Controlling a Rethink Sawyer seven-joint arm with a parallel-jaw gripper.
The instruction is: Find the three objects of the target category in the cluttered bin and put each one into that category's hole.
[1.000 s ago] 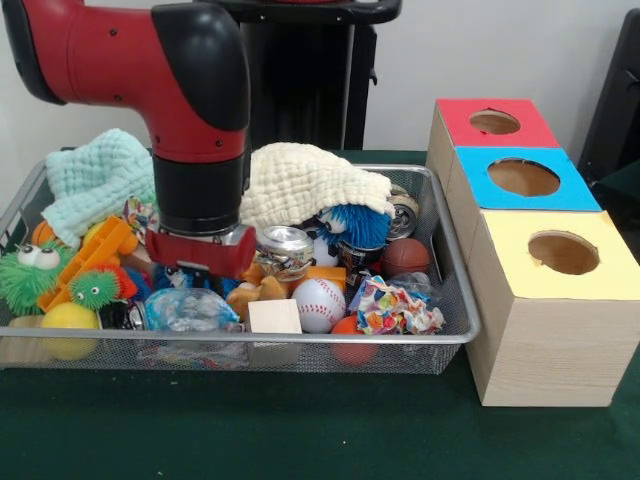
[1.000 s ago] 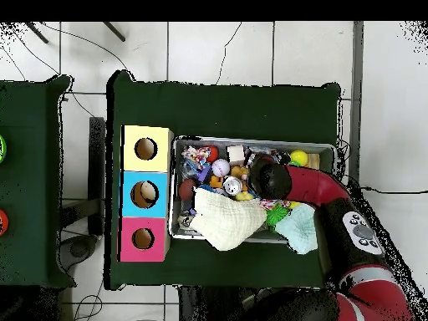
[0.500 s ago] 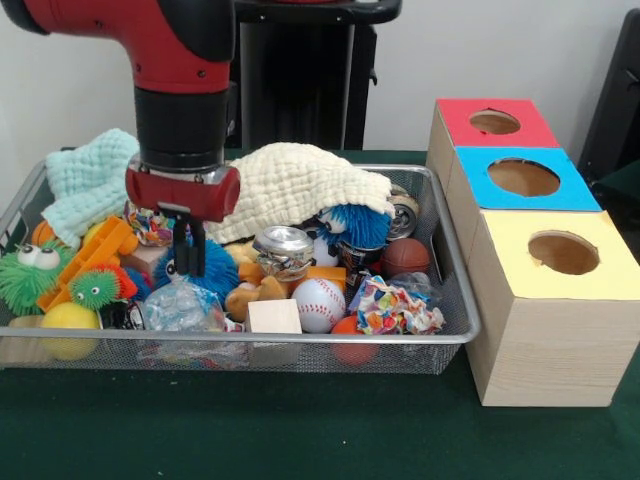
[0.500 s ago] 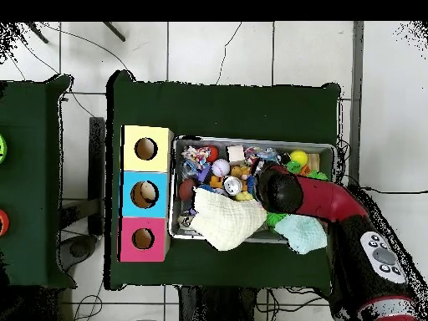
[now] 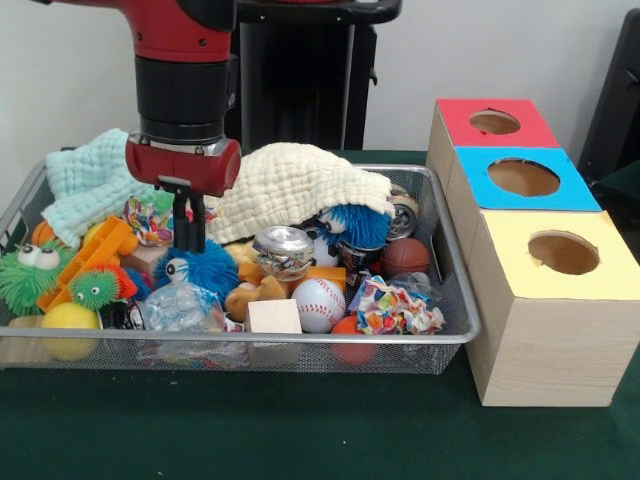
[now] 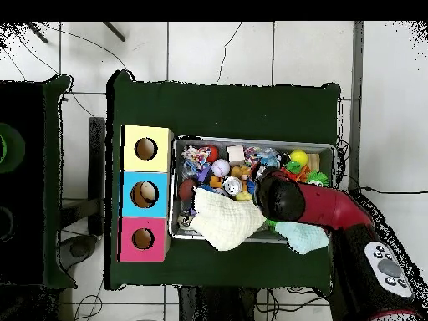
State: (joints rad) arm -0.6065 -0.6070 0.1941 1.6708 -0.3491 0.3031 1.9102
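A wire bin [image 5: 455, 300] [image 6: 251, 140] holds a jumble of toys. My gripper [image 5: 188, 246] hangs shut with nothing in it, just above a blue furry ball with eyes [image 5: 203, 272] in the bin's left half. A second blue furry ball [image 5: 357, 225] lies under the edge of a cream cloth [image 5: 300, 180]. Nearby are a baseball [image 5: 318, 303], a small basketball [image 5: 405, 257], a tin can [image 5: 285, 244] and a wooden block [image 5: 274, 318]. In the overhead view the arm's wrist [image 6: 280, 192] hides the gripper.
Three wooden boxes with round holes stand beside the bin: red [image 5: 495, 122] [image 6: 144, 238], blue [image 5: 523, 178] [image 6: 145, 194], yellow [image 5: 563, 252] [image 6: 146, 149]. A mint cloth [image 5: 95, 180], green furry toys [image 5: 25, 275], a yellow ball [image 5: 68, 325] and a candy wrapper [image 5: 395, 308] crowd the bin.
The arm has lifted straight up out of the toys, so the gripper's fingers now show above the blue furry ball. Nothing came up with it.
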